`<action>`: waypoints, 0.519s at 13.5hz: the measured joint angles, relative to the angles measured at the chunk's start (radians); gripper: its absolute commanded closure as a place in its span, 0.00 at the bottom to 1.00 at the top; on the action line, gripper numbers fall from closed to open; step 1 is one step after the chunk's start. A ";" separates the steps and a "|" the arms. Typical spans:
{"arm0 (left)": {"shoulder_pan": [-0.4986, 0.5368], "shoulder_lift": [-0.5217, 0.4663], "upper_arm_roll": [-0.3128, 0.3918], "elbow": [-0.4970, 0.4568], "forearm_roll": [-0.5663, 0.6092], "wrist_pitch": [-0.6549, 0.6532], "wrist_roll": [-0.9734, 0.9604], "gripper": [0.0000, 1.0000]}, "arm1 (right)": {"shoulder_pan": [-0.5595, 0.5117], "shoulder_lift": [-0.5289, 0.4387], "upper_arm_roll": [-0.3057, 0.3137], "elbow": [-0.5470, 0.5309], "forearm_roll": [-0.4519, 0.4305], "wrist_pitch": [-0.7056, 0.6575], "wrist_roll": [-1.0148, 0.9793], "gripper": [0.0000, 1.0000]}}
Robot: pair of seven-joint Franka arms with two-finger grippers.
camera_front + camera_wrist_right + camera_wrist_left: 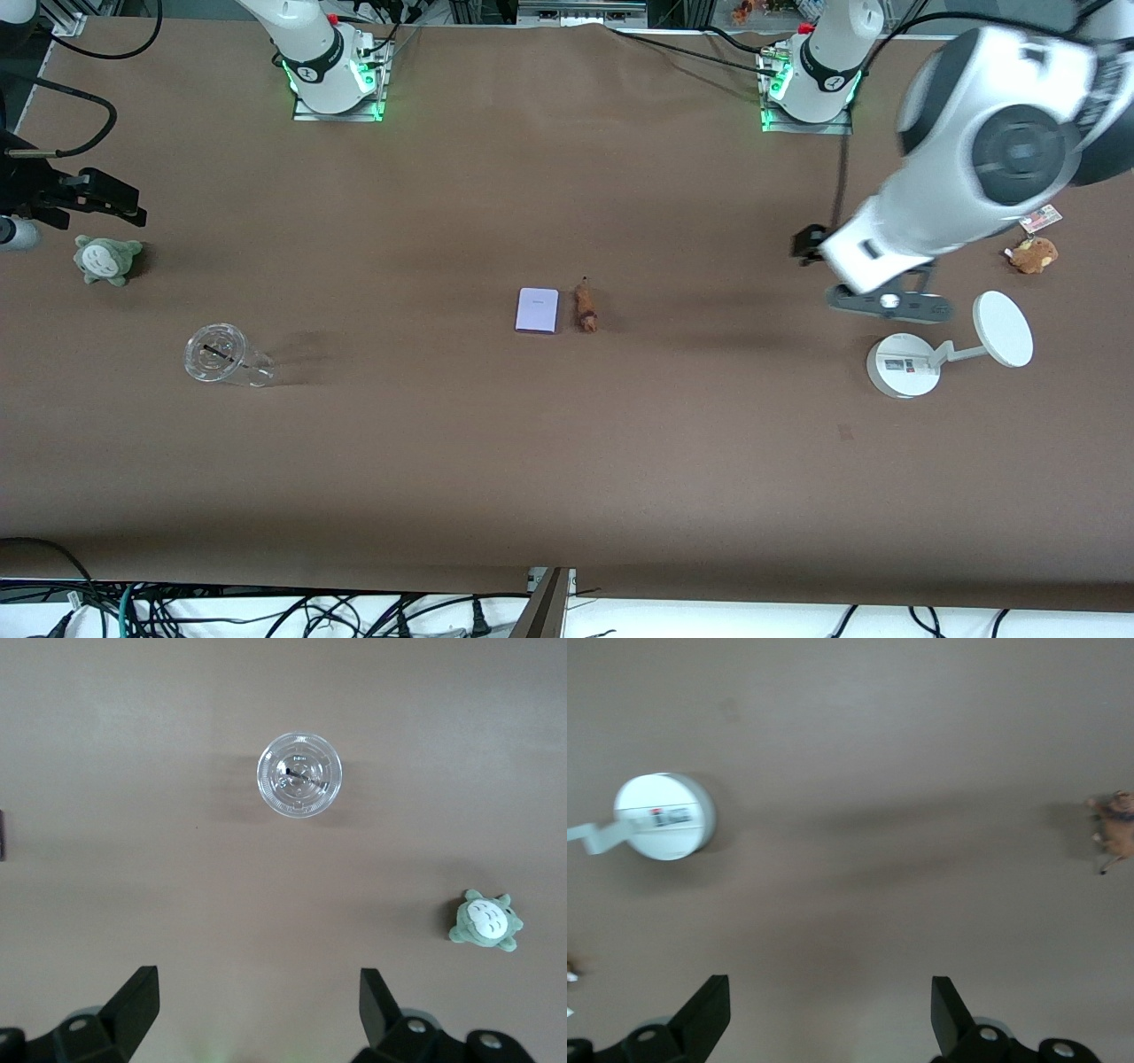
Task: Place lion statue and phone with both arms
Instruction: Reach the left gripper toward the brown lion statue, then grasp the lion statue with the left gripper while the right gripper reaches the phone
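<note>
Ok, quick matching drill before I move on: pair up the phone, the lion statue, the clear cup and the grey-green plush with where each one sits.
Things:
1. phone
2. lion statue
3. clear cup
4. grey-green plush

Places:
A. beside the phone, toward the left arm's end
B. mid-table, lying flat
C. right arm's end, farther from the front camera than the cup
D. right arm's end, nearer the front camera than the plush

Pairs: 1-B, 2-A, 3-D, 4-C
</note>
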 measured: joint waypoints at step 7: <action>-0.144 0.173 0.000 -0.010 -0.075 0.272 -0.097 0.00 | 0.014 0.115 0.015 0.001 0.014 0.040 -0.001 0.00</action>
